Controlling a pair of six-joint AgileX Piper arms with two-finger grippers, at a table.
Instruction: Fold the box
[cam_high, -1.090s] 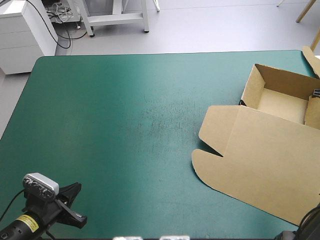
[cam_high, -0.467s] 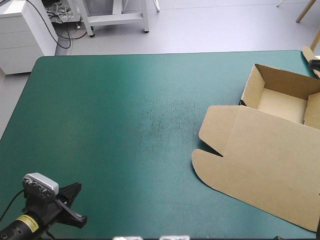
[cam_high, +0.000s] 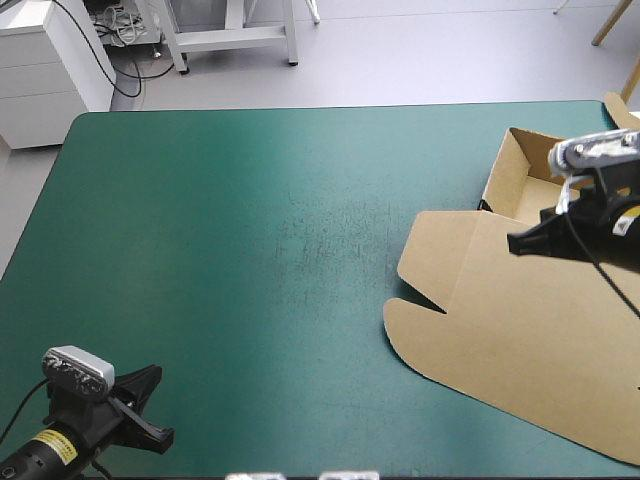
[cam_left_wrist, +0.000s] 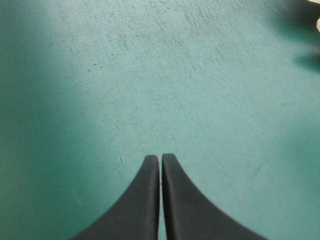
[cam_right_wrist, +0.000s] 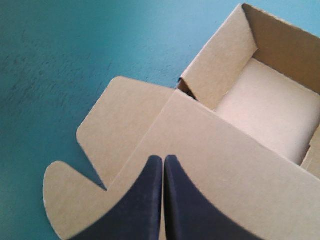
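At the table's right side, the box is seen as an open tray, lid flat.
Both grippers are pressed together, empty: the right gripper over the lid, the left gripper at the near-left corner.

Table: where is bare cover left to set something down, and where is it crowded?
The cover is bare from its left edge across to the box, far edge to near edge, except the near left corner, where the left gripper is, shut. The right side is crowded: tray at the far corner, lid flat, right gripper shut above it.
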